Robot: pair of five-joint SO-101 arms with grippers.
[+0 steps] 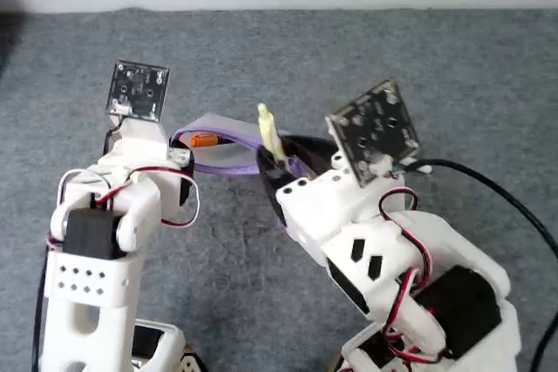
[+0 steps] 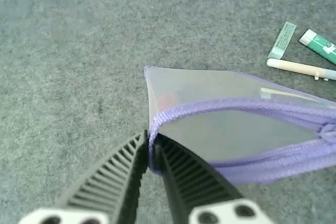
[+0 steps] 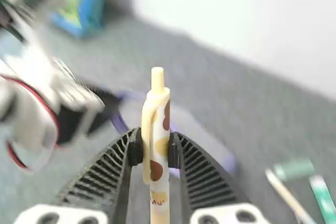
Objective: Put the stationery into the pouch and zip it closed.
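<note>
Our high camera looks steeply down from behind both arms over the grey worktop [image 1: 453, 67], each wrist camera peers out close along its own jaws well above that surface, and all three views share the purple pouch [image 1: 231, 161] near the worktop's middle.

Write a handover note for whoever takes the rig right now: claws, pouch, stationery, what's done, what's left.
Left claw: shut on the purple pouch, pinching its zipper edge at one corner.
Right claw: shut on the spotted pen, held upright by the pouch mouth.
Done: an orange item lies inside the pouch.
Left: drop the spotted pen in. Then collect the cream pen, the pale green stick and the green-and-white item from the grey mat beyond the pouch. The zip is open; close it last.
</note>
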